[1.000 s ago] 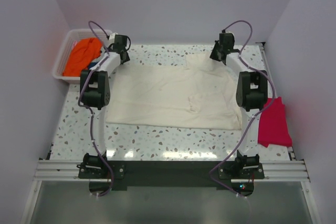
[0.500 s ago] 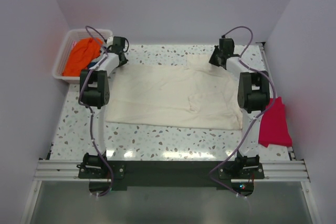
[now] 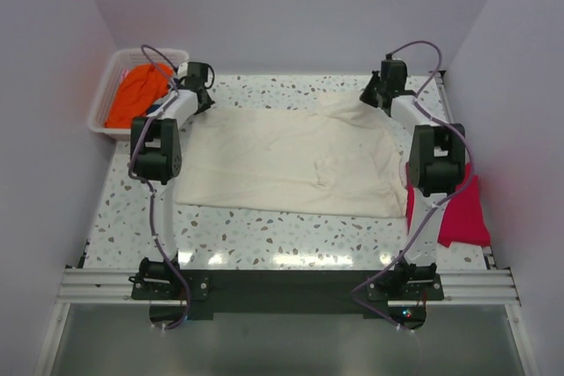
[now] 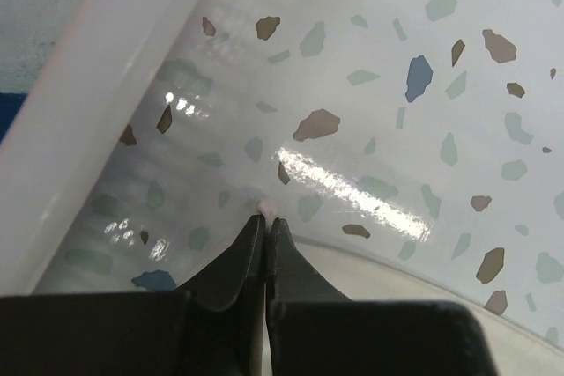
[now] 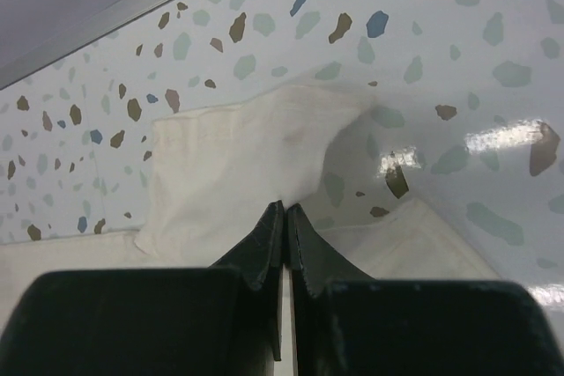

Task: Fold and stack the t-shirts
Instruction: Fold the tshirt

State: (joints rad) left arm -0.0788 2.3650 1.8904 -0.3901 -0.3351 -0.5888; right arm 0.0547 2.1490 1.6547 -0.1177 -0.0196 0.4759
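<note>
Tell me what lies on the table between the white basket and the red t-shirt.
The cream t-shirt, spread out, lies in the stretch between the basket and the red t-shirt; the top external view shows this.

The cream t-shirt [image 5: 220,156] vanishes behind the right jaws; the right arm [image 3: 434,160] hides part of the red t-shirt [image 3: 467,217].

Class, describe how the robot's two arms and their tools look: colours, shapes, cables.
Both arms have white links and chunky black joint housings: the left arm, the right arm. A thin lilac cable loops along each, from black bases bolted to a silver rail. The left tool and right tool each end in two black fingers tapering to narrow tips.
</note>
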